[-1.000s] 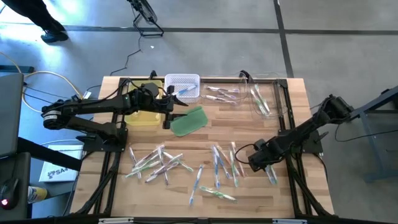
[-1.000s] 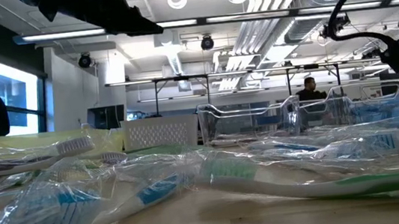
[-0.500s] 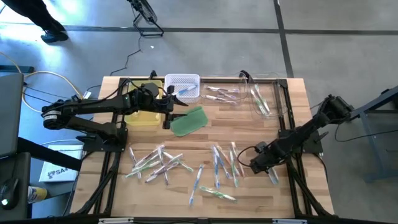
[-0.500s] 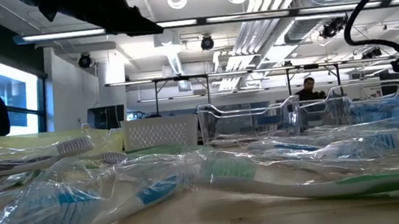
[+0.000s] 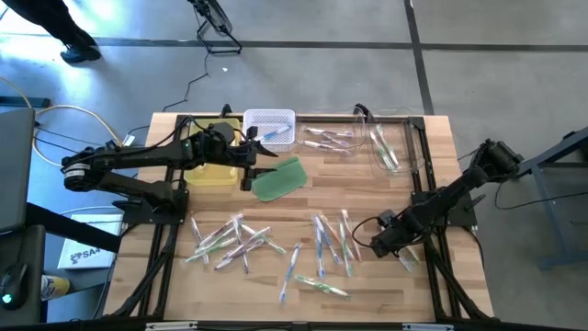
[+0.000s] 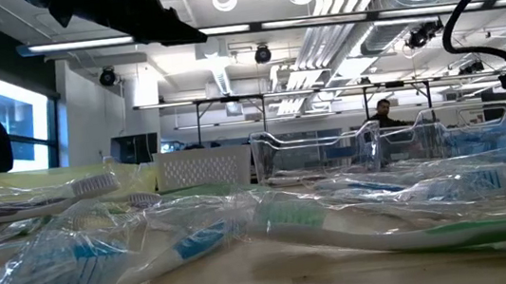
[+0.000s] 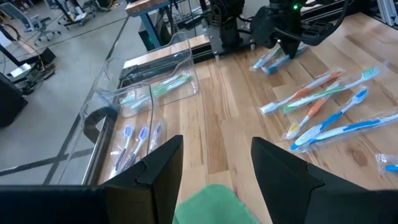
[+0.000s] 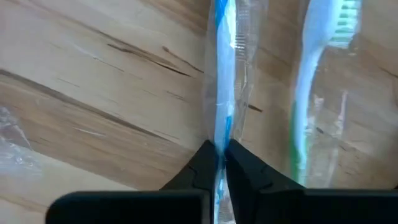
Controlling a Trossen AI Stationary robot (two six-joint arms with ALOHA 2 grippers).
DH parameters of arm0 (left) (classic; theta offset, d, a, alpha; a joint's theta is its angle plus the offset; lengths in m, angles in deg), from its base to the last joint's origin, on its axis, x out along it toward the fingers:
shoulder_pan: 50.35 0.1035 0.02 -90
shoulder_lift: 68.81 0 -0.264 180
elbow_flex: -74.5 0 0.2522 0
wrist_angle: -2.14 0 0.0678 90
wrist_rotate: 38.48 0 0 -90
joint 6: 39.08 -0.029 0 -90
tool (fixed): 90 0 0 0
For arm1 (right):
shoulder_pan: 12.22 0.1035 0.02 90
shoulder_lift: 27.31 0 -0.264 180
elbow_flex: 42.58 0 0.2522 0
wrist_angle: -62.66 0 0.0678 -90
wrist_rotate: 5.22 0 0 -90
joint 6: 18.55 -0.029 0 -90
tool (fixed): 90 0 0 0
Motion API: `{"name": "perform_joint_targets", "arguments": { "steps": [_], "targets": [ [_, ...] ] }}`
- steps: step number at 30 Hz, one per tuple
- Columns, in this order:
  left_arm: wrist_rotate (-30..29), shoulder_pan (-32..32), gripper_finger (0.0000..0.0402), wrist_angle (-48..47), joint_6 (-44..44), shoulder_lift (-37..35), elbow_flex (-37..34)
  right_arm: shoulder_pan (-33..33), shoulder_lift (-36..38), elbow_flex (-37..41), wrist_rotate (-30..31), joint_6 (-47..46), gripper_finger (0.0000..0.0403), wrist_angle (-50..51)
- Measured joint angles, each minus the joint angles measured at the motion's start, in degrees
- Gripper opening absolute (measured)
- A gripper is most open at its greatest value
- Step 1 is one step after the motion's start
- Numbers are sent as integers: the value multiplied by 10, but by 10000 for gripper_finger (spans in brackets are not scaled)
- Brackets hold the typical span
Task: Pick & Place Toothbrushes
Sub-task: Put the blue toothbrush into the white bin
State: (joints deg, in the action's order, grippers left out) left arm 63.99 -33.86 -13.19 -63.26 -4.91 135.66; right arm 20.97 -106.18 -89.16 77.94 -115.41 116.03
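Many toothbrushes lie flat on the wooden table, most in clear wrappers: one heap at the front left [image 5: 230, 241], another at the front middle [image 5: 331, 246]. My right gripper [image 5: 386, 243] is low at the right of that heap, shut on a blue wrapped toothbrush [image 8: 221, 74]. A green-and-white toothbrush [image 8: 311, 93] lies beside it. My left gripper [image 7: 214, 165] hangs open above the table's far left part, over the green pad [image 5: 278, 178], touching nothing. My right gripper pinches the blue toothbrush's wrapped handle [image 8: 220, 132] between its two fingertips [image 8: 205, 155]. The fingers come from above, one on each long side of the handle. The toothbrush lies along the wood, and I see no gap under it.
A white basket [image 5: 269, 127] and a yellow bin [image 5: 213, 173] stand at the far left. A clear tray [image 5: 386, 142] holding toothbrushes stands at the far right. Bare wood lies between the green pad and the heaps. A person shows far off in the room [image 6: 383, 113].
My right gripper has come down a little toward the table and its near edge, by the right-hand toothbrushes.
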Motion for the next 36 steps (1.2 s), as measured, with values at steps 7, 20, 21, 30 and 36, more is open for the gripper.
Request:
{"name": "perform_joint_targets", "arguments": {
  "steps": [7,20,21,30,36],
  "targets": [
    [0,0,184,-1,4,0,0,-1,2,0,3,40,12,-31],
    [0,0,184,1,31,0,0,-34,31,-1,66,136,8,-113],
    [0,0,184,1,34,0,0,-40,33,-3,70,148,8,-108],
    [-1,0,184,1,37,0,0,-110,60,-6,112,272,8,-80],
    [-1,0,184,6,37,0,0,-156,78,-7,130,367,7,-81]
  ]
}}
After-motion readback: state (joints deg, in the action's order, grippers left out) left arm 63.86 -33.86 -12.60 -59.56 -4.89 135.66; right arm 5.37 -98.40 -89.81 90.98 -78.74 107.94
